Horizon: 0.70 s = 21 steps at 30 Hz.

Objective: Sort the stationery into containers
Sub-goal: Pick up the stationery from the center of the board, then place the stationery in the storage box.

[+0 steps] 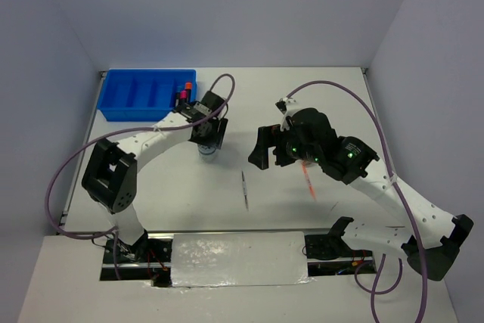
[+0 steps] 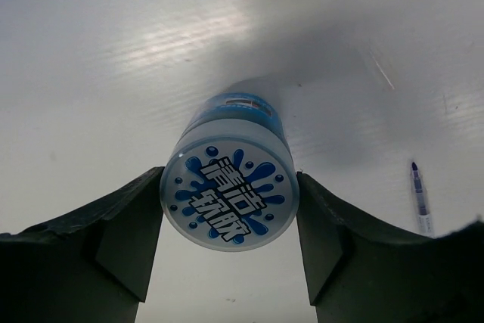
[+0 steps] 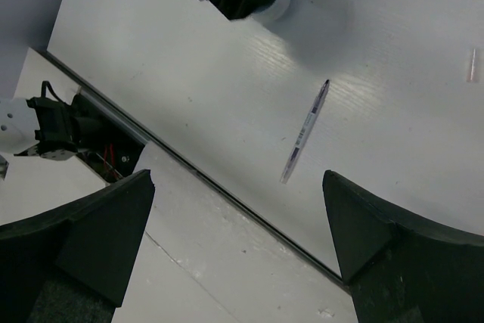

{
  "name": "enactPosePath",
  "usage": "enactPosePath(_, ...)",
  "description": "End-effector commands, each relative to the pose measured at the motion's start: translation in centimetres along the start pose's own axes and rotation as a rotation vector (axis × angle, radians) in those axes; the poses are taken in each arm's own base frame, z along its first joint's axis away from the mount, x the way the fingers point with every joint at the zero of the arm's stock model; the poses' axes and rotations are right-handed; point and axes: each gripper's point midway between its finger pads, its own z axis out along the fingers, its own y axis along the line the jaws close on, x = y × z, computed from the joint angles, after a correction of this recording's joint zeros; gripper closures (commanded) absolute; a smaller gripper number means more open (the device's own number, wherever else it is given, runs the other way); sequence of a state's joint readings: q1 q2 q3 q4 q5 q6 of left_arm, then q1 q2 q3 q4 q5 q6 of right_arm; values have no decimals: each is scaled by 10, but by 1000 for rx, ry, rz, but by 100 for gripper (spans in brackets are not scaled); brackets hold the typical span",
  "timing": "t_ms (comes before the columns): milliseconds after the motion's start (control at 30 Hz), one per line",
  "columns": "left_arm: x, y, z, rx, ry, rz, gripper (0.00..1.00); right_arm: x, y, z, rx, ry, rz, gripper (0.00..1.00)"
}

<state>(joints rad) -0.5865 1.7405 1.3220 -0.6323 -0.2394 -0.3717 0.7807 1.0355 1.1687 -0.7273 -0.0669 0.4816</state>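
A round blue-white tub [image 2: 229, 191] stands on the white table, and my left gripper [image 2: 230, 221] has closed on it, a dark finger against each side. From above, the left gripper [image 1: 207, 140] covers most of that tub [image 1: 207, 154]. A thin silver pen [image 1: 244, 189] lies near the table's middle, also seen as the silver pen [image 3: 306, 132] in the right wrist view. An orange pen [image 1: 309, 184] lies under the right arm. My right gripper [image 1: 259, 150] hangs open above the table with nothing between its fingers. The blue tray [image 1: 136, 94] sits at the back left with highlighters [image 1: 184, 94] in its right compartment.
The table's near edge with a metal rail and wiring [image 3: 68, 122] shows below the right gripper. Cables loop from both arms over the table. White walls close in the back and both sides.
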Motion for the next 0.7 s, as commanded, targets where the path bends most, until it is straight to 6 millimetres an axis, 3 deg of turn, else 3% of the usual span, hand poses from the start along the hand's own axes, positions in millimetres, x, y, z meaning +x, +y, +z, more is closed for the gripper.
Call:
enactPosePath(0,-76,47,-77,-89,-249,-139,100,-19,6,-14,-12,-73,-18,0)
enactPosePath(33,-102,75,-98,-122,-316,-215,100,-19,5,-13,-11,-74,-18,0)
enactPosePath(67,-112,92,-105,-144,-337,-255,100,-18,5,-11,-9,-68,-20,0)
enactPosePath(200,-165,163,-108,-167,-414,-388,100,-18,7,-6,-18,-56,-28,0)
enactPosePath(367,-217,201,-88,-157,-488,-408,100,-20,6,-3,-11,-43,-47,0)
enactPosePath(400,-236,212,-99,-159,-543,-419,100,-19,6,-2,-11,-33,-50,0)
enactPosePath(433,-239,216,-76,-156,-516,-419,100,-18,7,-2,-14,-25,-54,0)
enactPosePath(500,-254,231,-74,-180,-549,-420,100,-16,7,-1,-14,-13,-55,0)
enactPosePath(533,-254,237,-55,-197,-530,-415,100,-15,6,-1,-10,-6,-56,0)
enactPosePath(667,-257,256,-25,-198,-529,-435,100,-16,3,-2,12,3,-71,0)
